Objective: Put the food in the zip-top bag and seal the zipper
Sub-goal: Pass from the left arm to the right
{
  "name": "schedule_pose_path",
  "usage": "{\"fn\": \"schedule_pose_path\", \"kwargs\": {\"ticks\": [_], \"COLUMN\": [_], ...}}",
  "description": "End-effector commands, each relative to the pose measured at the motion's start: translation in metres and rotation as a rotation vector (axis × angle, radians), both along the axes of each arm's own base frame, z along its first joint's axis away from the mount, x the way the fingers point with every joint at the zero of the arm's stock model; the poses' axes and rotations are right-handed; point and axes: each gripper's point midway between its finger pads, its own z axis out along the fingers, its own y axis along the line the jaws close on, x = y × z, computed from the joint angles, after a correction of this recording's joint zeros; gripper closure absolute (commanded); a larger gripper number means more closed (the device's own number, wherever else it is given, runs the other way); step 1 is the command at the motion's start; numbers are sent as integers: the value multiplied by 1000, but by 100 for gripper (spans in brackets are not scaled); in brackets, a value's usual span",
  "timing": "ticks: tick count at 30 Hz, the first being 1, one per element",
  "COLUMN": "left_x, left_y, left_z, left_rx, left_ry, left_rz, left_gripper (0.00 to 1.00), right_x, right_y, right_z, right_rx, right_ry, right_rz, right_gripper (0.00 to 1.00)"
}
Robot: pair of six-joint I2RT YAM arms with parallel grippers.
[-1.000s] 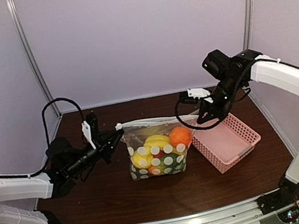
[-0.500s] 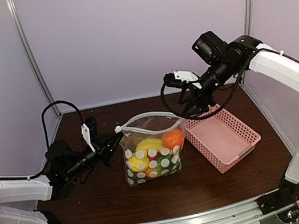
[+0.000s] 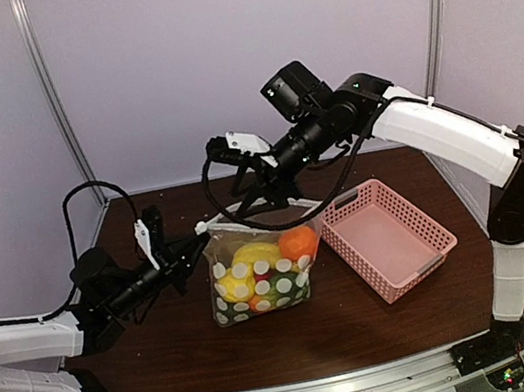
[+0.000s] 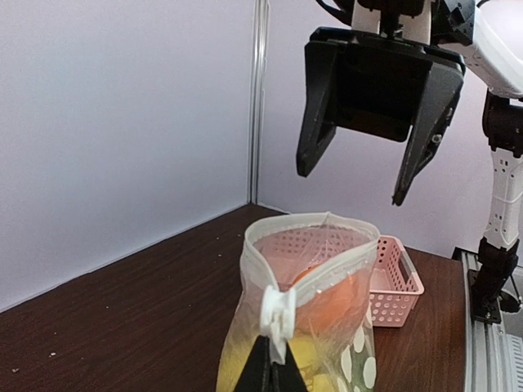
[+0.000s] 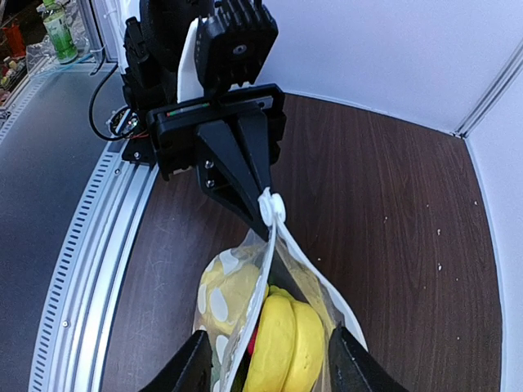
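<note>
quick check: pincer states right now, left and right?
Left pincer: closed, pinching the zipper's slider tab.
Right pincer: open, holding nothing, above the mouth of the zip-top bag.

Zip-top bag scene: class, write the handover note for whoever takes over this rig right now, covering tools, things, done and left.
Left tool: shut on the slider tab at one corner of the bag.
Right tool: open, above the bag mouth, holding nothing.
Zip-top bag: stands on the table, with the food inside it.
Done: visible food is bagged.
Left: the zipper gapes open; run it shut.
</note>
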Motion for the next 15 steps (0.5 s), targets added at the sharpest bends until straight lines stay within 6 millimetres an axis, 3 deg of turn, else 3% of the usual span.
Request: {"fn": "schedule_pose_path", "kwargs": {"ticks": [1, 9, 15], "left_x": [-4, -6, -6], "left_y": [1, -3, -3], "left_z": [5, 4, 4], "left_rx": [21, 35, 39], "left_ry": [-66, -68, -77], "left_rz": [-10, -36, -37], "left_gripper": [100, 100, 100], "right_x": [-7, -22, -23], "right_y": [25, 50, 61], "right_z": [22, 4, -1], "right_rx": [97, 78, 83], "right_ry": [17, 35, 34], "right_rz": [47, 102, 104], "right_gripper": [50, 51, 51]}}
